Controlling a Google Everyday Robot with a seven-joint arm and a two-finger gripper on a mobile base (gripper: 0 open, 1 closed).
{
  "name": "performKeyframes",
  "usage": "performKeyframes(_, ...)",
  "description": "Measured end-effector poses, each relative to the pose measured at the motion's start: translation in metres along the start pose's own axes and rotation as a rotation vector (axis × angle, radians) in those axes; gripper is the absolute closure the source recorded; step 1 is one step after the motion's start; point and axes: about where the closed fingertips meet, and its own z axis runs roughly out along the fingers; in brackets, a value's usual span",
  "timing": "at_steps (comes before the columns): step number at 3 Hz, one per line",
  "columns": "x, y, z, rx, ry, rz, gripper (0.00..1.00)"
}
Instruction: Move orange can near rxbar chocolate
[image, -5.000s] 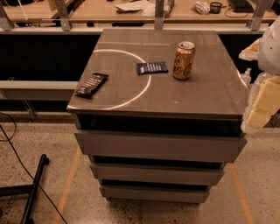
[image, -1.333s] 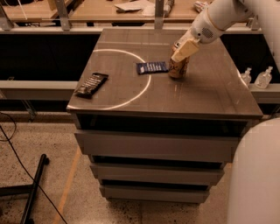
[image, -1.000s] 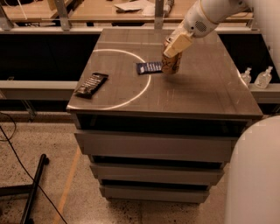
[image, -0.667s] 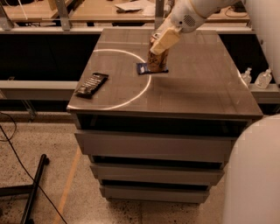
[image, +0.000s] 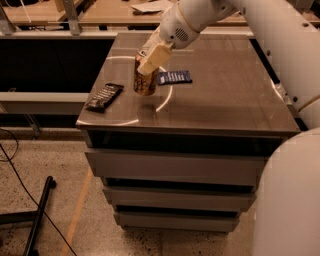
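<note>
The orange can (image: 144, 80) is upright, held in my gripper (image: 150, 57), which is shut around its upper part. The can is at the left-middle of the brown cabinet top (image: 225, 100), its base at or just above the surface. The rxbar chocolate (image: 104, 96), a flat black wrapper with pale lettering, lies near the front left corner, a short way left of the can. My white arm reaches in from the upper right.
A dark blue bar wrapper (image: 175, 77) lies just right of the can. The cabinet has several drawers (image: 175, 170) below its top. A wooden table (image: 100, 12) stands behind. A black pole and cable (image: 40, 215) lie on the floor at left.
My gripper has carried the orange can leftward and toward the front, past the blue wrapper, closer to the black bar.
</note>
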Motion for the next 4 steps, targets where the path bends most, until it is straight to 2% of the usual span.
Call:
performKeyframes(1,-0.009,0.013,0.028,-0.039,0.008,-0.029,1.0)
performKeyframes(2,-0.009,0.023,0.052,-0.067,0.034,-0.044,0.84)
performKeyframes(4,-0.011,0.027,0.068,-0.072,0.056,-0.062,0.37)
